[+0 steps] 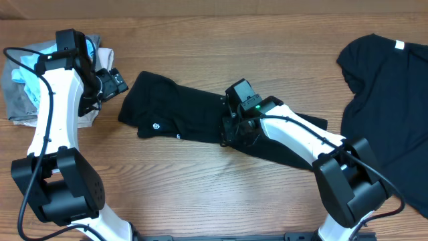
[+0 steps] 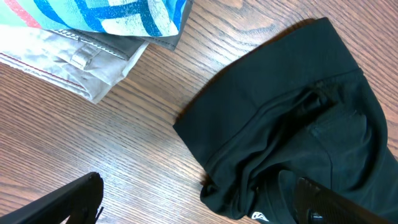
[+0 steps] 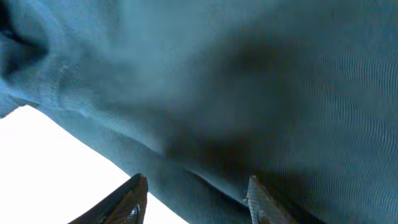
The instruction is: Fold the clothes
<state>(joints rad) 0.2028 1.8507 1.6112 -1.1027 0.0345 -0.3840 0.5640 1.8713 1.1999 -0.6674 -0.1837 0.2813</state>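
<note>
A wooden surface (image 1: 200, 40) is seen from above, and a black T-shirt (image 1: 167, 107) is laid across its middle, bunched into a long band that runs from 10 o'clock towards 4 o'clock. A small round white logo (image 1: 156, 125) and a tiny white mark (image 1: 178, 136) are shown near its 6 o'clock edge. The left tool (image 1: 115, 84) is held just beside the shirt's 9 o'clock end, above bare wood. Its jaws are spread wide and nothing is held between them. In the left wrist view the two dark fingers (image 2: 68, 199) are seen far apart, and the rumpled shirt end (image 2: 292, 124) is spread between and beyond them. The right tool (image 1: 231, 127) is pressed down onto the band of cloth near the centre of the surface. In the right wrist view its fingertips (image 3: 134, 199) are shown partly apart against dark fabric (image 3: 249, 81) that fills nearly the whole picture. Whether a fold is pinched between them cannot be told. A second black T-shirt (image 1: 388, 107) is spread flat at 3 o'clock, close beside the first, and a small white tag (image 1: 399, 45) is shown at its 12 o'clock edge. A pile of folded clothes (image 1: 20, 87), grey with a blue-and-white striped piece on top, is set at 10 o'clock, behind the left arm.
</note>
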